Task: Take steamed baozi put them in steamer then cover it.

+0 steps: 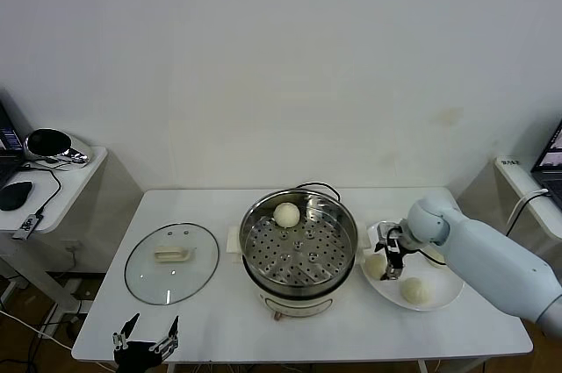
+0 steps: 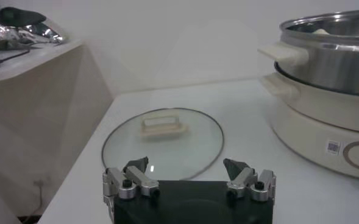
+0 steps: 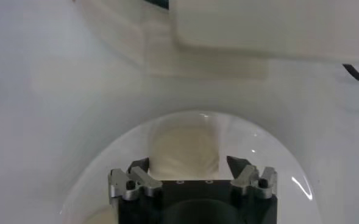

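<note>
One steamed baozi [image 1: 286, 214] lies on the perforated tray at the back of the steamer [image 1: 255, 225]. Two more show on the white plate [image 1: 446, 294] to its right: one at the front [image 1: 415, 290], one at the plate's left [image 1: 376, 266]. My right gripper [image 1: 392, 261] points down over that left bun. In the right wrist view the baozi [image 3: 184, 152] lies between the fingers [image 3: 138, 165] of the right gripper [image 3: 188, 164], which stand apart on either side of it. The glass cover [image 1: 171, 261] lies flat left of the steamer. My left gripper [image 1: 145, 333] waits open at the front edge, empty.
The steamer's cream base and side handle [image 2: 284, 53] rise just right of the cover [image 2: 162, 140]. A black cable [image 1: 318, 187] runs behind the pot. A side table [image 1: 53, 189] with a mouse and a shiny object stands at the far left.
</note>
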Robot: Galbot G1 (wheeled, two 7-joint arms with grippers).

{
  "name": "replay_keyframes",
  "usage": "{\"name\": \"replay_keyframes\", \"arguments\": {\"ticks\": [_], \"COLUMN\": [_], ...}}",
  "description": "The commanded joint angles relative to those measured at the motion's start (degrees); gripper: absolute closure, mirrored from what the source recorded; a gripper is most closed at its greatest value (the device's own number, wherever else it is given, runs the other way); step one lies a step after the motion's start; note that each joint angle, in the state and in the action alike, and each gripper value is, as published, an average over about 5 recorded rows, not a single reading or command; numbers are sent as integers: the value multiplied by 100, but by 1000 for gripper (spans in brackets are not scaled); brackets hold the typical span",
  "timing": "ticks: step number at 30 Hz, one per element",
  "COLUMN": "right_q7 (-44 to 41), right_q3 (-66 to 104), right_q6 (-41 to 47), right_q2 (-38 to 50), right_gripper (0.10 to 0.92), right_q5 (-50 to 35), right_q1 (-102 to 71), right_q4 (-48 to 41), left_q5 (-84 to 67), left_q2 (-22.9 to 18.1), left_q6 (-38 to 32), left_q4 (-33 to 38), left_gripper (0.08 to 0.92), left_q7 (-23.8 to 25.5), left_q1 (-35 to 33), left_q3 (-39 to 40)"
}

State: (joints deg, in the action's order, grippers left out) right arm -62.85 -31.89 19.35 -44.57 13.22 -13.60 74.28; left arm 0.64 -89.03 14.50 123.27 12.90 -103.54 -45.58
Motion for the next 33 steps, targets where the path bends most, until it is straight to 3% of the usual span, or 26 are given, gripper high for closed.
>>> {"name": "replay_keyframes", "arguments": {"ticks": [1,7,13,23,33], "right_q7": [10,-12,-116,-610,-1063], "right_q3": [11,84,-188,-2128,-3635], "right_q6": [-15,3,147,573,1367], "right_q2": [-5,129,700,1810,916], "right_gripper": [316,382,397,397,397], "right_q5": [-11,-188,-636,-2122,-3430], "right_q1": [13,100,659,3600,5872], "right_q4": [-29,23,428,1791,2132], "left_q5": [4,14,20,-11,11], "left_q2": [-4,3,28,144,205], "left_q6": [-2,-9,-11,1,17], "left_q4": [-6,-49,-106,-65,158], "left_gripper": [177,177,177,177,177], "left_q7": [-4,-6,-3,8,-26], "left_q1": [8,24,137,330,337], "left_q3": [0,11,57,79,46]}}
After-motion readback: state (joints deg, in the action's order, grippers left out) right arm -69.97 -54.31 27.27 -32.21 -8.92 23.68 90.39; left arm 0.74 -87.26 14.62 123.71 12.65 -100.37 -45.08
